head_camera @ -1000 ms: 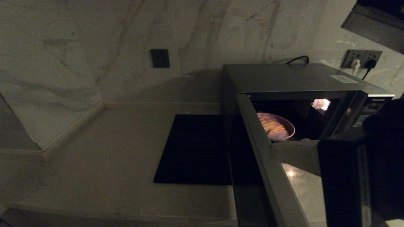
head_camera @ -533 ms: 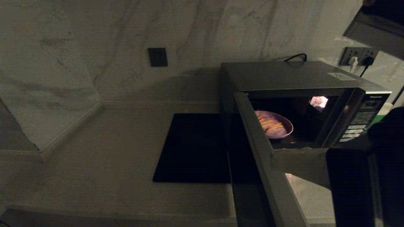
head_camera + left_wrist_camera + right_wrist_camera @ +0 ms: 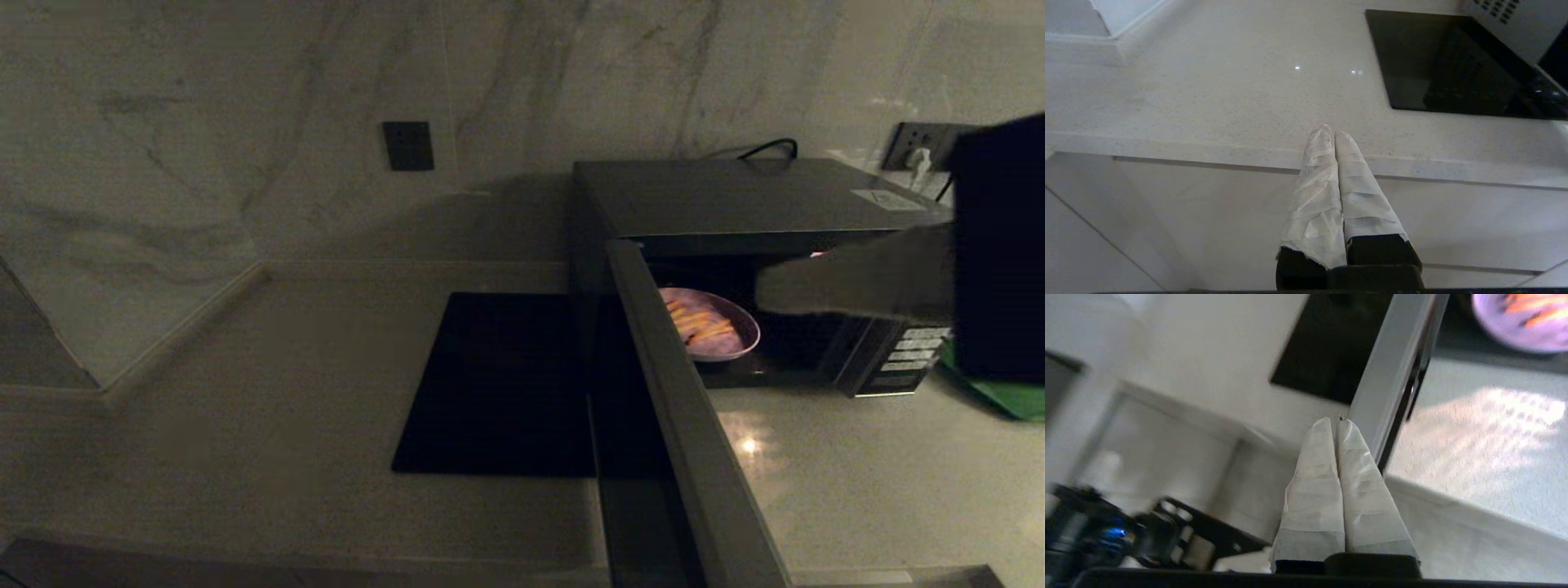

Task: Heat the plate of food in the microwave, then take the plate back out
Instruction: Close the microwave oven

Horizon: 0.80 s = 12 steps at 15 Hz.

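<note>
Room: dim kitchen corner, veined marble wall behind a pale stone worktop.

Head view, scene: the microwave stands at the back of the worktop with its door swung wide open towards the robot; a black mat lies just beside the door's far face.

Head view, task's thing: the plate of food sits inside the cavity, near the hinge side, orange sticks on top.

Head view, right tool: the right tool reaches in from the right, level, its tip in front of the cavity mouth just beside the plate; whether it touches anything cannot be told here.

Head view, other: a green tray shows past the microwave's button panel.

Left wrist view: the left tool hangs parked at the worktop's front edge, fingers pressed together, empty, well apart from the microwave.

Right wrist view: the right tool has both taped fingers pressed together, holding nothing; the door edge runs just past its tip, and the plate lies beyond, on the door's inner side.

Key relation: the door's inner face lies just beside the right tool, long edge running away towards the hinge; this arm is much the nearer.

Judgement: a shut tool suits pushing the door closed, not lifting the plate.
</note>
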Available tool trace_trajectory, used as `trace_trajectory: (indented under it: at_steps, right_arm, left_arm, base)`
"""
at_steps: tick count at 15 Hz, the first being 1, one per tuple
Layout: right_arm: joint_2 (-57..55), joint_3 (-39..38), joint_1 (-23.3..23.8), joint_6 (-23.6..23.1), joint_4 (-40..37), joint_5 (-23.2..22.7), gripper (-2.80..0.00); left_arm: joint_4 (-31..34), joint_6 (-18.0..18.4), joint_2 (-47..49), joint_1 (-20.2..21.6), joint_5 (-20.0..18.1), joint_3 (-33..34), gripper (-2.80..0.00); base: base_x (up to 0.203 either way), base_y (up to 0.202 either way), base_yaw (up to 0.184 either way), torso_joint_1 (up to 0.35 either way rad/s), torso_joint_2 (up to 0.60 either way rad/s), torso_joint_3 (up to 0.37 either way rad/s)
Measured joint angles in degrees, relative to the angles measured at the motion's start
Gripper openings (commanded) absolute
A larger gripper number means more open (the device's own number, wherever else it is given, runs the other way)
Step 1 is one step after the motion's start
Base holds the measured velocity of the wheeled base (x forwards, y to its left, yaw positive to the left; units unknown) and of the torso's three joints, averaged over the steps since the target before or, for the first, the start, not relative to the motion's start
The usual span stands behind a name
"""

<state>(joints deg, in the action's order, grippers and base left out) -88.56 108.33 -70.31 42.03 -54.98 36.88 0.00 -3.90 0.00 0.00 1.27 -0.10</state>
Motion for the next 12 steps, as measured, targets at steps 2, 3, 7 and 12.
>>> trace_trajectory:
  at_steps: [2,3,7,12]
  right_arm:
    - [1.2,1.7,0.3,-0.1,0.2,0.2,-2.80]
    - [1.5,2.2,0.8,-0.1,0.3,0.3,-2.80]
    - [1.0,2.4,4.7,1.0,0.4,-0.1,-2.80]
    - [-3.9,4.0,7.6,3.4,0.9,-2.3,-2.80]
  left_arm:
    - [0.0,0.0,0.0,0.0,0.0,0.0,-2.80]
    - [0.0,0.0,0.0,0.0,0.0,0.0,-2.80]
    - [0.0,0.0,0.0,0.0,0.0,0.0,-2.80]
    - [0.0,0.0,0.0,0.0,0.0,0.0,-2.80]
  base:
    - [0.000,0.000,0.000,0.000,0.00,0.000]
    - [0.000,0.000,0.000,0.000,0.00,0.000]
    - [0.000,0.000,0.000,0.000,0.00,0.000]
    - [0.000,0.000,0.000,0.000,0.00,0.000]
